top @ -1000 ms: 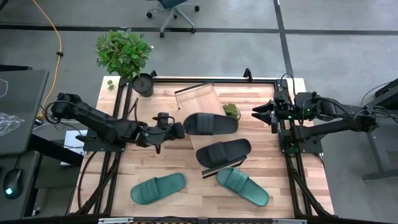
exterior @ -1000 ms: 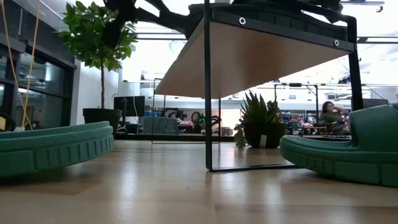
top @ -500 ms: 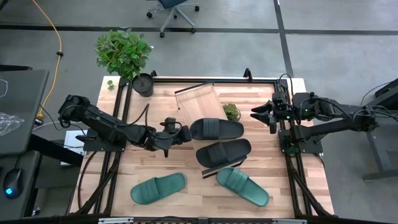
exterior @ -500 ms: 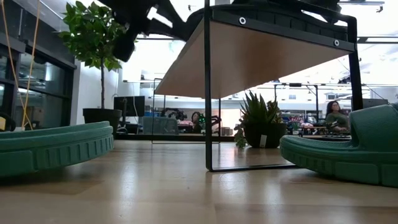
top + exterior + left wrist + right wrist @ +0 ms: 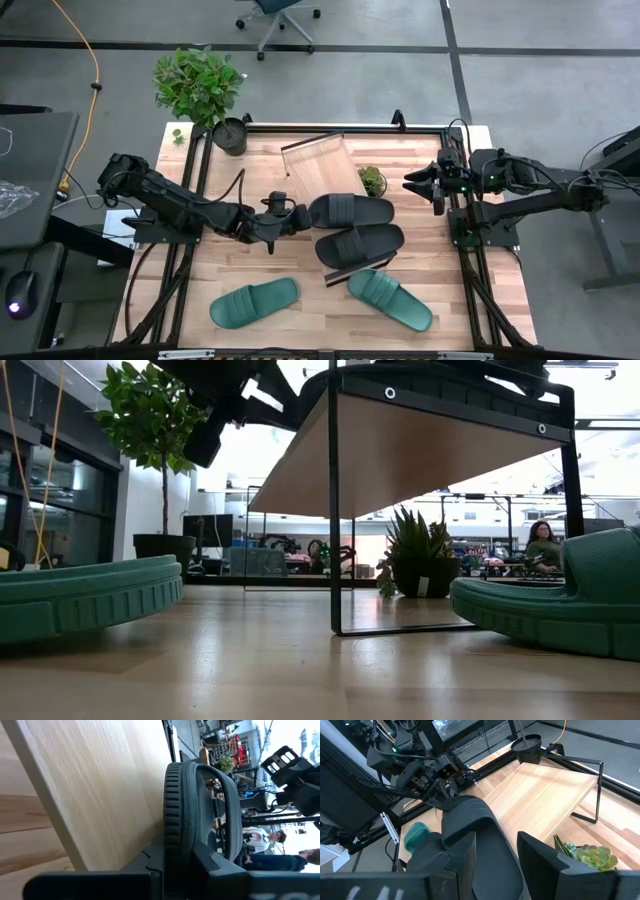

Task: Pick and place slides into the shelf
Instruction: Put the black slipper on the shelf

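One black slide [image 5: 352,210] is in my left gripper [image 5: 298,216], which is shut on it above the light-wood shelf [image 5: 318,165]. The second black slide [image 5: 360,245] lies across the shelf's near part, just toward the near edge from the held one. Two teal slides [image 5: 254,303] [image 5: 390,298] rest sole-down on the tabletop, one on each side of the shelf's near frame [image 5: 335,510]. My right gripper [image 5: 412,185] hovers open at the table's right side, touching nothing. In the right wrist view its fingers frame a gap [image 5: 495,855] that looks toward the held slide [image 5: 470,817]. My left gripper pinches the black slide by its left end [image 5: 175,827], the sole between the two fingers [image 5: 150,865], and it comes in level from the table's left, along the slide's length. The slide lies flat, sole toward the plank [image 5: 100,780]; whether it touches the plank I cannot tell.
A small succulent [image 5: 372,178] stands just right of the shelf, between it and my right gripper. A large potted plant [image 5: 205,95] sits at the table's far-left corner. Bare tabletop lies left of the shelf and along the near edge between the teal slides.
My left gripper has moved toward the table's right and slightly toward the near edge, still shut on the black slide. The slide has been carried with it, farther over the shelf and close beside the second black slide. My right arm has kept still.
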`<state>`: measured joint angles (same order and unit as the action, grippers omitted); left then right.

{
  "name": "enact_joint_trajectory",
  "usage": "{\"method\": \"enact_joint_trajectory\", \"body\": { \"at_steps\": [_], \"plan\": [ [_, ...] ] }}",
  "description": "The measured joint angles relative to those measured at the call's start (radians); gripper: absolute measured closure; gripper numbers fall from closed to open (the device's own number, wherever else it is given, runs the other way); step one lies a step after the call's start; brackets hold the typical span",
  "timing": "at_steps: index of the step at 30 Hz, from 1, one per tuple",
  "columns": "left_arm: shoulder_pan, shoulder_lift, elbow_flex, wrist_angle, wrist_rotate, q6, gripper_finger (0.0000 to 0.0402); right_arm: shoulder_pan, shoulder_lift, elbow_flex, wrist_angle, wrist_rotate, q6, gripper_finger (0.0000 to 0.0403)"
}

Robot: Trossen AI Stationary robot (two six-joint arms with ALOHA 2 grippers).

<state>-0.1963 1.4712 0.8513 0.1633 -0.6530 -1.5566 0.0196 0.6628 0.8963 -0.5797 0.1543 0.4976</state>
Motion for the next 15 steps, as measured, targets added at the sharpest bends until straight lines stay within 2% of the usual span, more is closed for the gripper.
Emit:
{"method": "enact_joint_trajectory", "body": {
  "at_steps": [5, 9, 15],
  "plan": [
    [-0.023, 0.0, 0.0, -0.008, 0.034, -0.023, 0.0376, 0.0, 0.0, 0.0, 0.0, 0.0, 0.0, 0.0267],
    [-0.061, 0.0, 0.0, -0.037, 0.053, -0.083, 0.0364, 0.0, 0.0, 0.0, 0.0, 0.0, -0.003, 0.0267],
    [-0.082, 0.0, 0.0, -0.087, 0.054, -0.133, 0.0369, 0.0, 0.0, 0.0, -0.002, 0.0, -0.008, 0.0267]
  ]
}}
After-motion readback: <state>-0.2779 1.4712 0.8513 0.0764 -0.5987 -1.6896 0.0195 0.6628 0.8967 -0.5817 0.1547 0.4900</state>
